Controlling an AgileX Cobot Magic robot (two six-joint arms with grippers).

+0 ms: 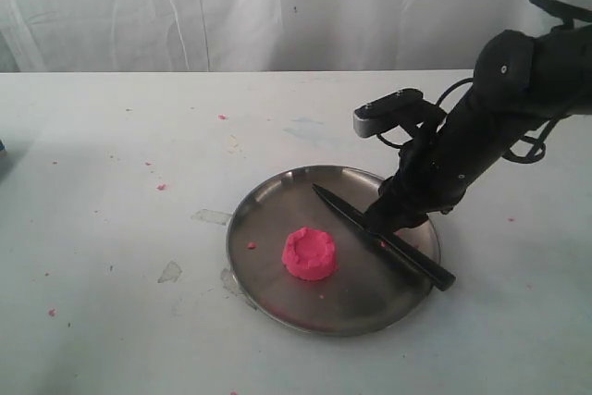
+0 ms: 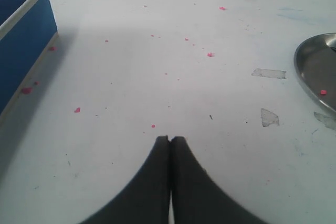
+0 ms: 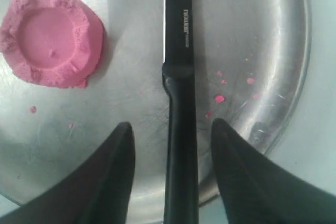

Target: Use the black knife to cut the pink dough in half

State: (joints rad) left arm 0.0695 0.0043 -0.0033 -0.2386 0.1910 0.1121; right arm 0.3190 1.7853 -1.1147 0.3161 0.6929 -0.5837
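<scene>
The pink dough [image 1: 309, 253] [image 3: 50, 38] is one round puck with a dented top, lying in the steel plate [image 1: 277, 302] [image 3: 283, 40]. The black knife [image 1: 351, 218] [image 3: 179, 51] lies flat across the plate's right side, its tip pointing to the far left and its handle over the near right rim. My right gripper [image 1: 381, 225] [image 3: 172, 129] is open, low over the knife, with one finger on each side of the handle and a gap to both. My left gripper [image 2: 170, 140] is shut and empty over bare table, out of the exterior view.
A blue box [image 2: 21, 45] with a pale rim stands at the table's left. Tiny pink crumbs [image 2: 77, 110] and scraps of tape [image 1: 212, 217] dot the white table. More crumbs [image 3: 219, 98] lie in the plate beside the knife. A white curtain hangs behind.
</scene>
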